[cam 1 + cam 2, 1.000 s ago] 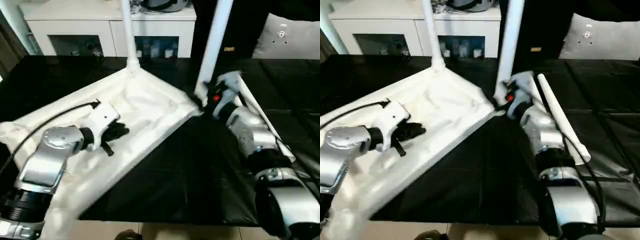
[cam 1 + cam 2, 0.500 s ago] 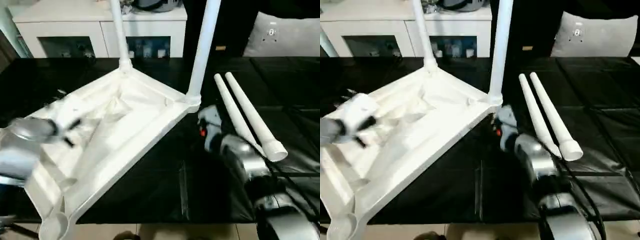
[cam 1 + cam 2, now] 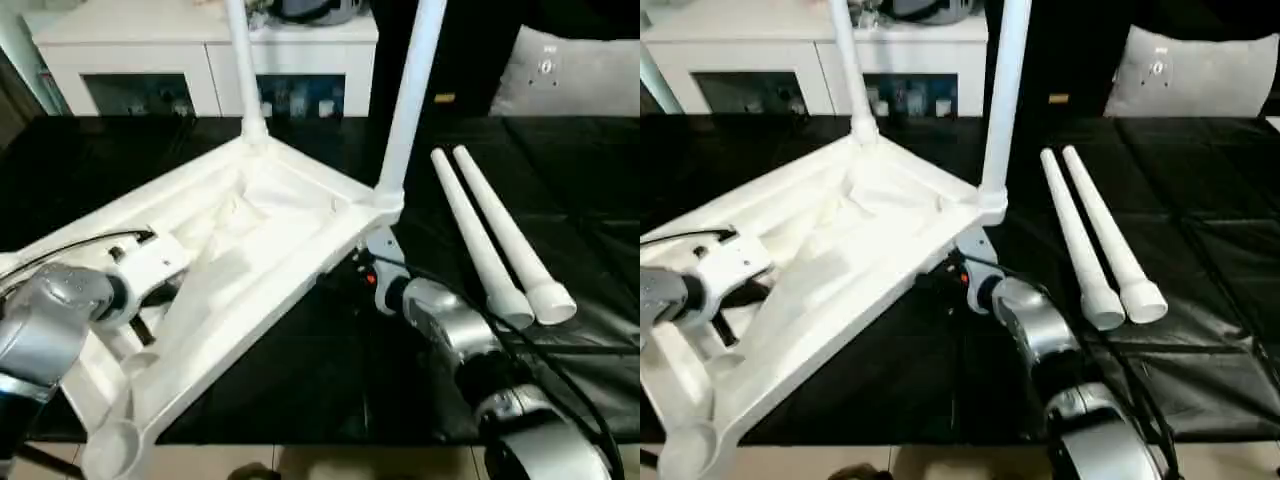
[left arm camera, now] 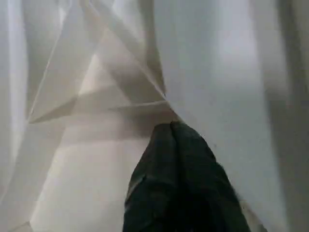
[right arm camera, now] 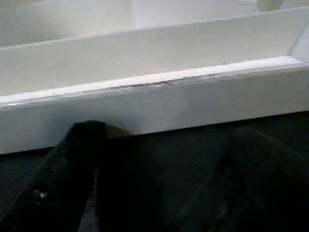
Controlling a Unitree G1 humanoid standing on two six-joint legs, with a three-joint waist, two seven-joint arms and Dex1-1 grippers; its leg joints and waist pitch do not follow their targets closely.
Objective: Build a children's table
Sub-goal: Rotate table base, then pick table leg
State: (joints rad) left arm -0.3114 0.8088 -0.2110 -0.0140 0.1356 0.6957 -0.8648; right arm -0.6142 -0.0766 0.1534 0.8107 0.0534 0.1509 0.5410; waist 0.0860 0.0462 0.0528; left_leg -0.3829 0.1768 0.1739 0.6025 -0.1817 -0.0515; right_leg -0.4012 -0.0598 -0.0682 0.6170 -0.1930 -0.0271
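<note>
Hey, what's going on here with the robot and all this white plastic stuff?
A humanoid robot is building a children's table. The tabletop lies upside down on a black surface, with two legs standing in its far corner sockets. Two loose legs lie to the robot's right. The left gripper rests inside the ribbed underside; the right gripper, fingers apart, is at the tabletop's near edge.

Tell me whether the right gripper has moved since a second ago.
Yes. The right gripper has dropped from the near upright leg to the tabletop side rim.
</note>
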